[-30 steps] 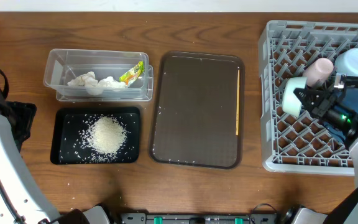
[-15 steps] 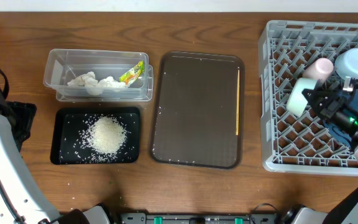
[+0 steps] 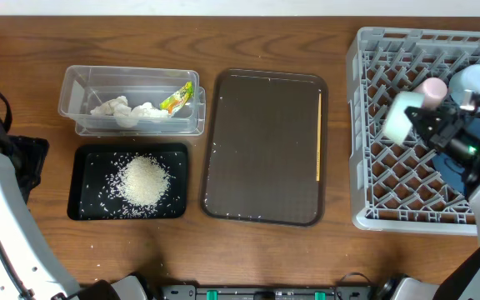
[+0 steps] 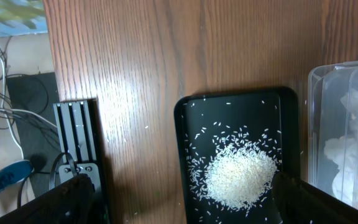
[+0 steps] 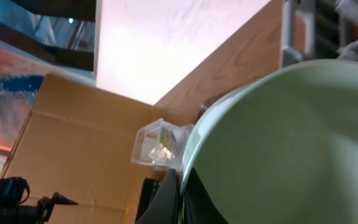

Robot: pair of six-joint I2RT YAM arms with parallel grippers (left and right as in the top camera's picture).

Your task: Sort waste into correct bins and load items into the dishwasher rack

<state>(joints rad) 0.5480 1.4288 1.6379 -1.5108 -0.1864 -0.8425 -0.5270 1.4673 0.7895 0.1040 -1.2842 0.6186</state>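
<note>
Rice [image 3: 144, 181] is lying in the black tray [image 3: 86, 204]; tissues [image 3: 119, 109] and wrapper [image 3: 177, 99] are in the clear tub [image 3: 73, 87]. I am clamping the right gripper [image 3: 430, 127] on the mint green dish [image 3: 397, 117], tilted over the dishwasher rack [image 3: 365, 167] beside the pink cup [image 3: 430, 90]. The wooden stick [image 3: 319, 133] is waiting on the brown tray [image 3: 265, 150]. The left gripper [image 4: 182, 186] is hanging parted, empty.

table [image 3: 248, 37]: varnished wood, visible grain
tub [image 3: 67, 98]: clear glossy plastic
rack [image 3: 362, 125]: matt grey plastic
dish [image 5: 291, 137]: smooth, slightly glossy
</note>
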